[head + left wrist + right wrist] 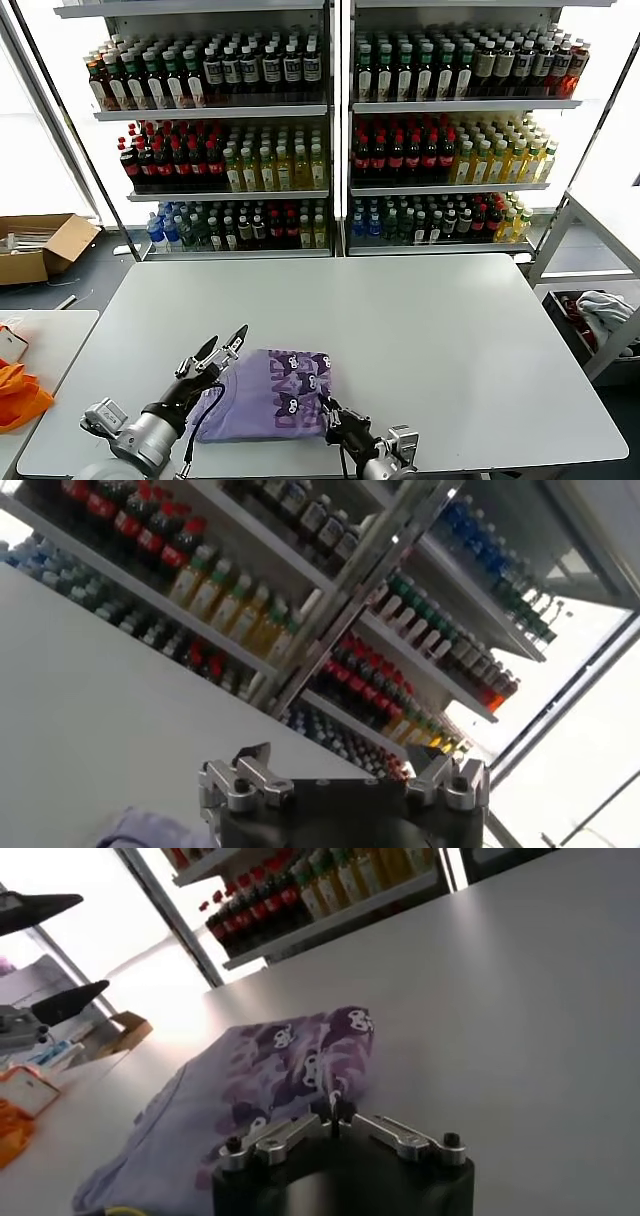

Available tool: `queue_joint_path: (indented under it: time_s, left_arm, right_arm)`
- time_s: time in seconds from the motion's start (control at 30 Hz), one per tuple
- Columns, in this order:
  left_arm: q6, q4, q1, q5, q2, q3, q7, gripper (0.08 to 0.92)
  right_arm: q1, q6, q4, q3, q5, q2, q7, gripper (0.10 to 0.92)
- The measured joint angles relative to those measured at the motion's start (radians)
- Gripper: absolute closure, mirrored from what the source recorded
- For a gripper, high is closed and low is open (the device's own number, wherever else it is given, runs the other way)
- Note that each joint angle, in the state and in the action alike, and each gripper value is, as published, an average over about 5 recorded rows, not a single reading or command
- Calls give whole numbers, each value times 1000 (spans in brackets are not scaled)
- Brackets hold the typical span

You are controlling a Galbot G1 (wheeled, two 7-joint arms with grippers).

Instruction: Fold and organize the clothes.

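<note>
The lavender T-shirt (265, 398) lies folded on the grey table (450, 340) near its front edge, with the dark purple print on its right part. It also shows in the right wrist view (270, 1083), and a corner of it shows in the left wrist view (150, 827). My left gripper (222, 350) is open and empty, raised over the shirt's far left corner; in the left wrist view (347, 772) its jaws stand wide apart. My right gripper (329, 413) is shut, its tips (335, 1113) against the shirt's right edge. I cannot tell whether cloth is pinched.
Bottle shelves (330, 110) stand behind the table. A bright orange cloth (20, 392) lies on a side table at the left, with a cardboard box (40, 245) on the floor beyond. A white-and-grey cloth (603, 305) sits in a rack at the right.
</note>
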Motion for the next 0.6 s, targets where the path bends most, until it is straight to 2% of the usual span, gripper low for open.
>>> queue_joint_path:
  time_s: [0.33, 0.6]
  left_arm:
    - [0, 5, 5, -7, -3, -25, 0, 177]
    - [3, 0, -1, 0, -14, -13, -5, 177]
  right_arm:
    - [-44, -53, 39, 135, -26, -85, -53, 894]
    - [-52, -30, 59, 191, -74, -99, -39, 680]
